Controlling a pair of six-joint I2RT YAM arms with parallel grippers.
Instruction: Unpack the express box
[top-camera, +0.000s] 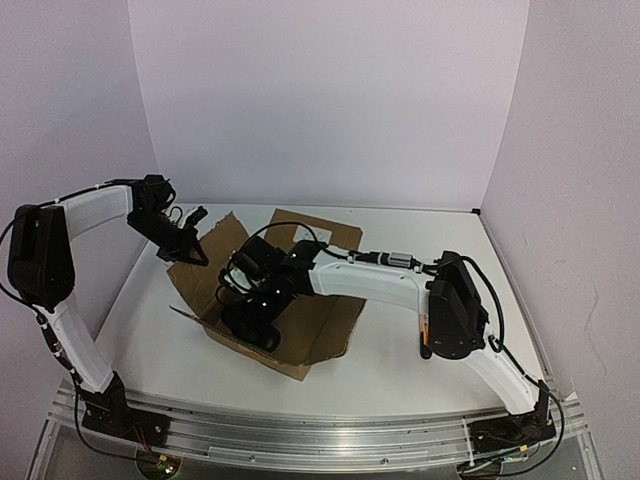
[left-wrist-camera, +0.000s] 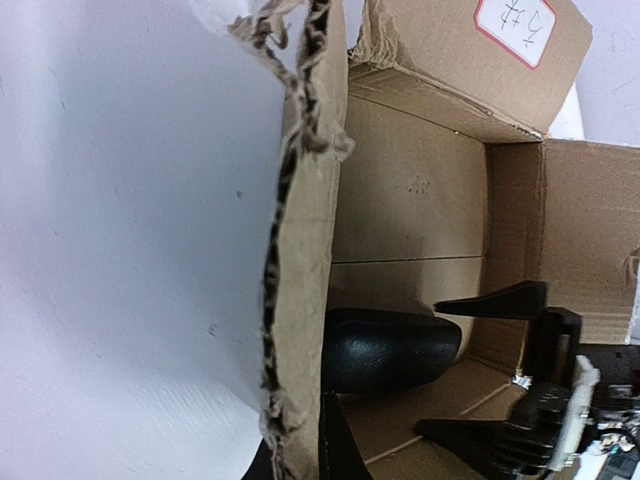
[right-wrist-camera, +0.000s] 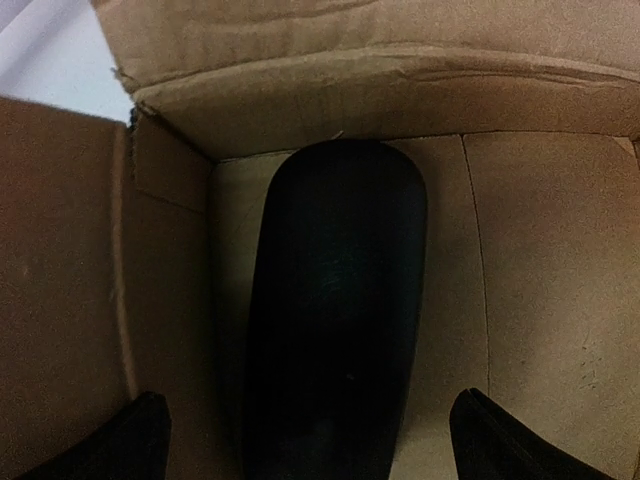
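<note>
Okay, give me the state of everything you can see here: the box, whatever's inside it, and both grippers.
express box: open, flaps spread, edge of the left flap torn.
black oblong object: lying on the box floor, not gripped.
left gripper: shut on the torn flap of the express box.
right gripper: open, down inside the box, one finger on either side of the black oblong object.

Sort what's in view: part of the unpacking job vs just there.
Job:
- box
- black item inside it
- left gripper, shut on the flap
- right gripper, open over the black item

Not job:
- table
- walls
- rail by the arm bases
</note>
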